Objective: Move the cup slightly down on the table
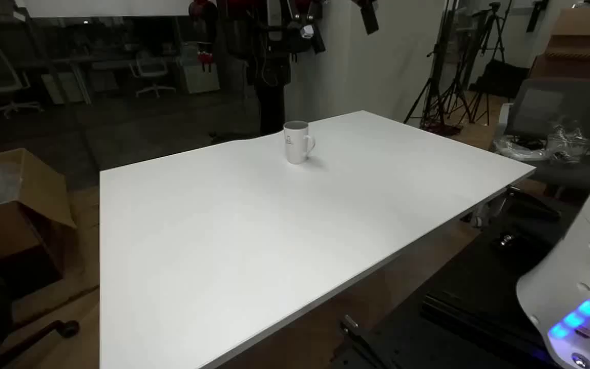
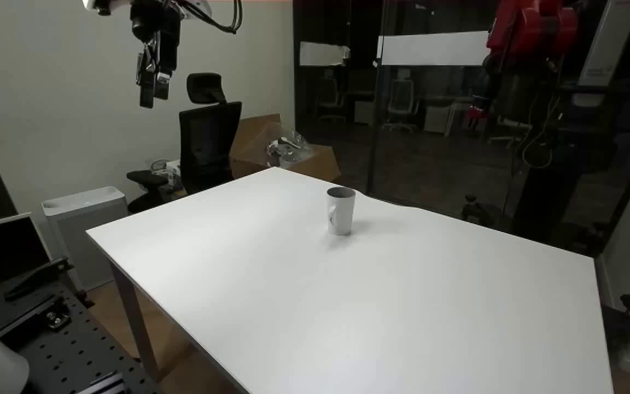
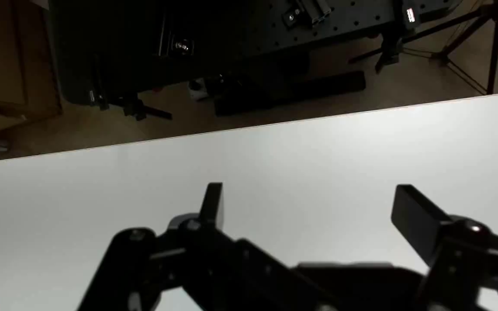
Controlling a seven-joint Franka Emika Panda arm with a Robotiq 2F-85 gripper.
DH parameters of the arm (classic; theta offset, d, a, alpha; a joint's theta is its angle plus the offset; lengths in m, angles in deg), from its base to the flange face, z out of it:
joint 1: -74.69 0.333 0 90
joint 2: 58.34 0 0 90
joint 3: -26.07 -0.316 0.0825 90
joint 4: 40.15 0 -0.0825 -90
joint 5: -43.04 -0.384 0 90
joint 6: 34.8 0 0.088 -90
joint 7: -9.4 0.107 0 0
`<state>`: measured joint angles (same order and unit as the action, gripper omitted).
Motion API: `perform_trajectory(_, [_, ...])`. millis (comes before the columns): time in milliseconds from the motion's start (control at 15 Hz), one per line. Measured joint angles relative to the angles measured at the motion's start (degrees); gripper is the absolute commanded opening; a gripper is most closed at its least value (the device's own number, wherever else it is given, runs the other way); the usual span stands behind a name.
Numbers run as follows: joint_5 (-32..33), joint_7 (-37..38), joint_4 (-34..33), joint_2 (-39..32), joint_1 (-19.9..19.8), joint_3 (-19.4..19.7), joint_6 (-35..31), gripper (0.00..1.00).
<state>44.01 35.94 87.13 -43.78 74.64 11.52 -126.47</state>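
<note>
We note black 2-finger gripper (image 3: 308, 194) spread wide, empty; upright white cylindrical ceramic-looking mug (image 2: 343, 213) stands well apart, lower and rightward in an exterior view.

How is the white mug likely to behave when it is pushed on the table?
The mug has a clean, nearly cylindrical shape, so it is probably stiff. Standing upright and taller than wide, it might tip if pushed near the top. The table looks smooth, so a low push would likely slide it.
</note>
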Motion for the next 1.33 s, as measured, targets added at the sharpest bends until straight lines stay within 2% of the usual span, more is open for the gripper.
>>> perform_trajectory(1333, [0.0,-0.09,1.32,-0.72,0.0,0.0,0.0,1.0])
